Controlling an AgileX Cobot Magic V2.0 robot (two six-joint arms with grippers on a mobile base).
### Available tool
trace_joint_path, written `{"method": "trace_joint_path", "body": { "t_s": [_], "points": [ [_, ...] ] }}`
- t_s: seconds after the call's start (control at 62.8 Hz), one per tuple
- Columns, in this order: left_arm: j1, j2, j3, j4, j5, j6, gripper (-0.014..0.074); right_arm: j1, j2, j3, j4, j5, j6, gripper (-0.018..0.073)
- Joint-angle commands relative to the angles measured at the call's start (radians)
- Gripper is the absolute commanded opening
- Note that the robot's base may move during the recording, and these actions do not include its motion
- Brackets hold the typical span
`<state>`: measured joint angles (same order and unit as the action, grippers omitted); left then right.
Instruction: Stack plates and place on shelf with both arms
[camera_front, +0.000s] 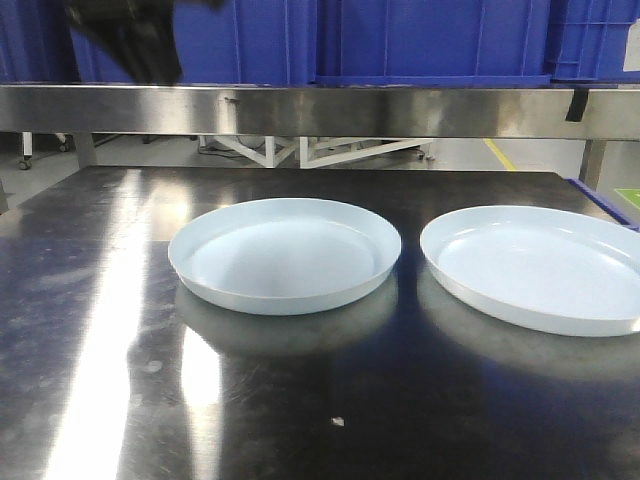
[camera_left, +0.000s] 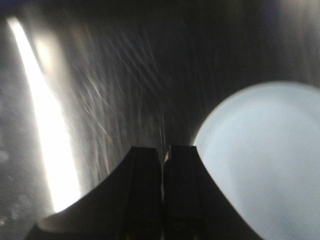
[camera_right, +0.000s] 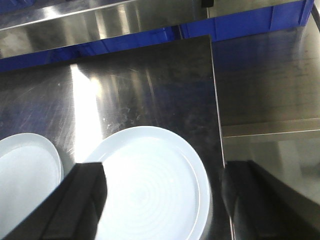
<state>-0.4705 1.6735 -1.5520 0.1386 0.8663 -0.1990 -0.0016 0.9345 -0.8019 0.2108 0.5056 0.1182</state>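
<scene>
On the counter (camera_front: 90, 300) I saw one plate (camera_front: 285, 255) central, the other plate (camera_front: 535, 265) at its three o'clock. Left jaws were pressed together, empty; right jaws gaped wide, empty, over the other plate.

The left plate (camera_front: 285, 255) and right plate (camera_front: 535, 268) lie apart on the table (camera_front: 90, 330), before the shelf (camera_front: 400, 110).

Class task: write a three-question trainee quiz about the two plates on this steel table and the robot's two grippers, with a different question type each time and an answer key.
1. True or false: the left plate rests on top of the right plate.
2. Multiple choice: the right gripper is A) open above the right plate, B) shut on a plate rim, C) out of view.
3. Fill in: the left gripper has its jaws ____.

Key: 1 false, they lie side by side, apart; 2 A; 3 shut.
</scene>
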Motion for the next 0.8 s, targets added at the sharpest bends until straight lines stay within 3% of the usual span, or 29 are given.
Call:
{"method": "trace_joint_path", "body": {
  "t_s": [0.0,0.271,0.573,0.78],
  "points": [
    [0.023,-0.134,-0.042,-0.013,-0.091,-0.021,0.0092,0.002,-0.003,-0.039,0.008,-0.062,-0.008,0.0592],
    [0.154,-0.392,0.069,-0.009,-0.197,-0.098,0.0092,0.002,0.011,-0.039,0.008,-0.063,-0.008,0.0592],
    [0.340,-0.706,0.395,-0.012,-0.301,-0.100,0.0092,0.002,0.011,-0.039,0.008,-0.063,-0.008,0.0592],
    [0.364,-0.927,0.671,-0.010,-0.398,-0.100,0.0092,0.002,0.011,-0.039,0.008,-0.062,-0.008,0.0592]
  ]
}}
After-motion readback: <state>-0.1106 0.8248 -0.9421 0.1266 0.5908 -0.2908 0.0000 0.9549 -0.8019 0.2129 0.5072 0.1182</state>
